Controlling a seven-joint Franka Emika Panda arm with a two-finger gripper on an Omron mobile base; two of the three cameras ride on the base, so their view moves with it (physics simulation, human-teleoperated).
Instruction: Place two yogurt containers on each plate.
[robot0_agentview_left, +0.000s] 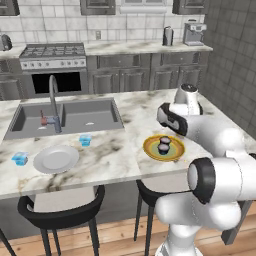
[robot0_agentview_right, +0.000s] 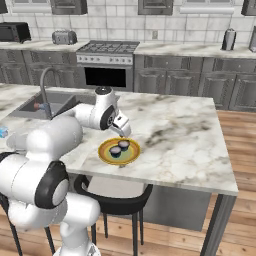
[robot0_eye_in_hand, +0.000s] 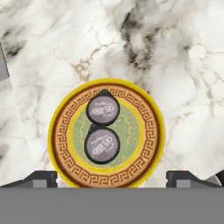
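Orange plate (robot0_eye_in_hand: 59, 131) carries both dark cups (robot0_eye_in_hand: 102, 145), so the claw (robot0_eye_in_hand: 111, 177) hangs open above; two blue cups (robot0_agentview_left: 85, 140) wait by the grey plate (robot0_agentview_left: 56, 159).

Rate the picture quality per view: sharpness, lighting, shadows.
Left base view: even, flat rendered light; the light blue cups look smeared, the grey-white plate casts a faint shadow. Right base view: soft throughout; the orange-yellow plate lacks pattern detail. Hand view: sharpest; the rim pattern is crisp, though the print on the dark cups is blurred beyond reading.
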